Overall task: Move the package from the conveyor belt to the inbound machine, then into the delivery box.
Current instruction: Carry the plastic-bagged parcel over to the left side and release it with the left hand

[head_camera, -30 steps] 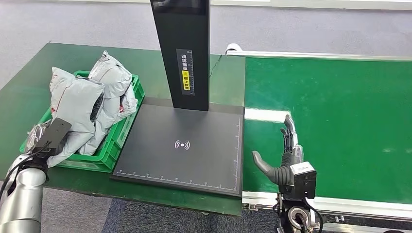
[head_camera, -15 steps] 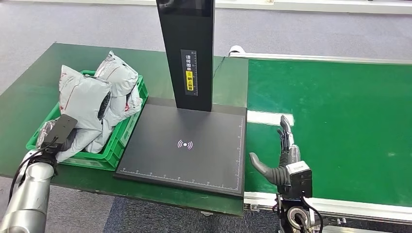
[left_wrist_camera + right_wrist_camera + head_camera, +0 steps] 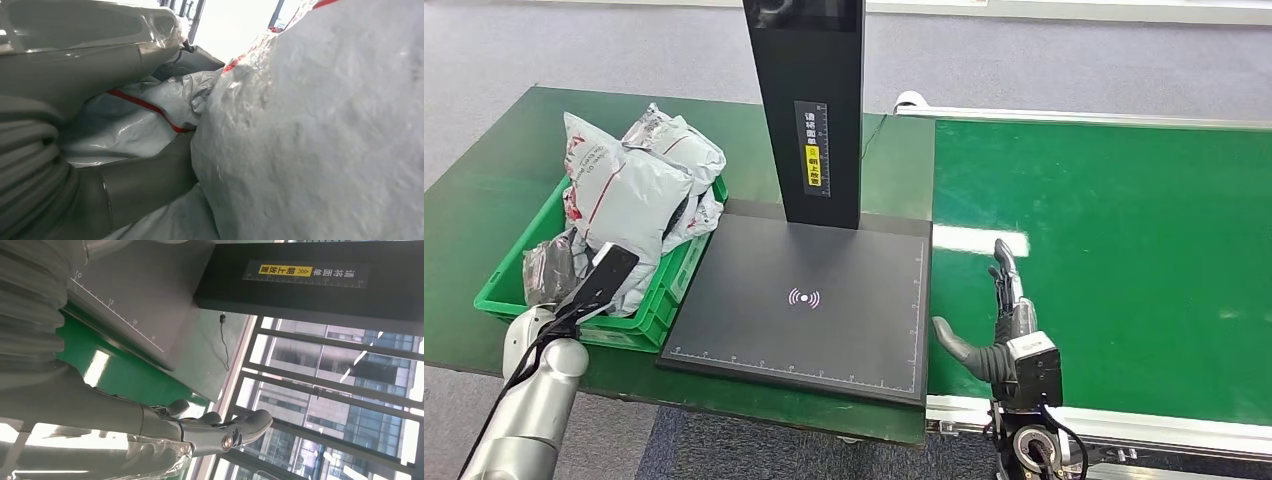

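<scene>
You are looking at three grey packages, red-striped and puffy, piling in one green delivery box (image 3: 509,290) on the tabletop (image 3: 484,190). Your left hand (image 3: 574,300) is pressing against the front package (image 3: 624,200), now tipped more upright; its grip I cannot tell. Your right hand (image 3: 999,320) is hovering spread, empty, over the conveyor belt (image 3: 1124,260) beside the inbound machine (image 3: 809,300).

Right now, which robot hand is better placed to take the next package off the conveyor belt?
The right robot hand, probably. It hovers open over the green conveyor belt, fingers apart and holding nothing. The left robot hand is down among the grey packages in the green crate.
</scene>
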